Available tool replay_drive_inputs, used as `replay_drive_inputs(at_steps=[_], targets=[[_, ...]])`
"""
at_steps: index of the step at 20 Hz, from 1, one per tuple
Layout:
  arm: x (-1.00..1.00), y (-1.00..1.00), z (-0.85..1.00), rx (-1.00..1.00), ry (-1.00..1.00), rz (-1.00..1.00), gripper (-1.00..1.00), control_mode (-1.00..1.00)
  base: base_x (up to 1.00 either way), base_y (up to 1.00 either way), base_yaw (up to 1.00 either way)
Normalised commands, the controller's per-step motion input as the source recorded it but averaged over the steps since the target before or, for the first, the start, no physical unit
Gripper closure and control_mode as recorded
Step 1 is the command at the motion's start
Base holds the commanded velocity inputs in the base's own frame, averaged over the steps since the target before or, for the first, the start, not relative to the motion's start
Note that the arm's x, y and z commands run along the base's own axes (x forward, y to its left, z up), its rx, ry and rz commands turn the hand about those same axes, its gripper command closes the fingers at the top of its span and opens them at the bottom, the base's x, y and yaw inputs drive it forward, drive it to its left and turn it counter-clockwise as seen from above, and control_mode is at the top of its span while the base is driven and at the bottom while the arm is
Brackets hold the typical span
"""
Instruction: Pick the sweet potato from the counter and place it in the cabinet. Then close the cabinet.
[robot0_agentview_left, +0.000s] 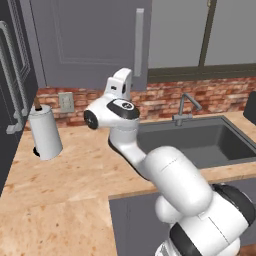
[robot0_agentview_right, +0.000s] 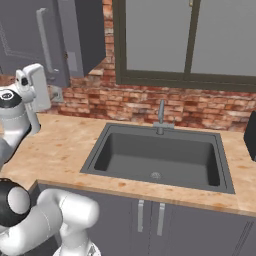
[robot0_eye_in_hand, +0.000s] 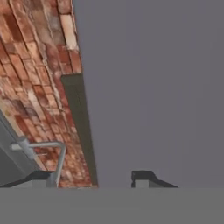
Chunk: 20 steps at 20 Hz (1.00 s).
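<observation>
Cabinet (robot0_agentview_left: 90, 40) door with its pale bar handle (robot0_agentview_left: 139, 42) hangs above my raised hand, left base view; paper towel roll (robot0_agentview_left: 45, 132) near the counter (robot0_agentview_left: 75, 175) back-left corner. Right base view: sink (robot0_agentview_right: 157, 157) mid-counter. Hand view: my gripper (robot0_eye_in_hand: 89, 178) fingertips spread wide, holding nothing, close to the grey door beside the faucet (robot0_eye_in_hand: 43, 151).

The tan speckled tabletop (robot0_agentview_left: 75, 170) runs along the brick wall, with a dark grey sink (robot0_agentview_right: 160, 157) set into it and a faucet (robot0_agentview_right: 161, 116) at the sink's back edge. A white paper towel roll (robot0_agentview_left: 45, 132) stands upright near the left end.
</observation>
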Motion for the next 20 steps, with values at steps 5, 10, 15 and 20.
replay_drive_inputs(at_steps=[5,10,15,20], targets=[[0.61,-0.36,0.02,0.07,0.00,-0.10,-1.00,-1.00,0.00,0.00,0.00],[0.45,-0.40,0.00,0.09,0.00,-0.08,-1.00,-1.00,0.00,0.00,0.00],[0.35,-0.43,0.05,0.11,0.00,-0.06,-1.00,-1.00,0.00,0.00,0.00],[0.22,-0.36,0.04,0.12,0.00,-0.05,-1.00,-1.00,0.00,0.00,0.00]])
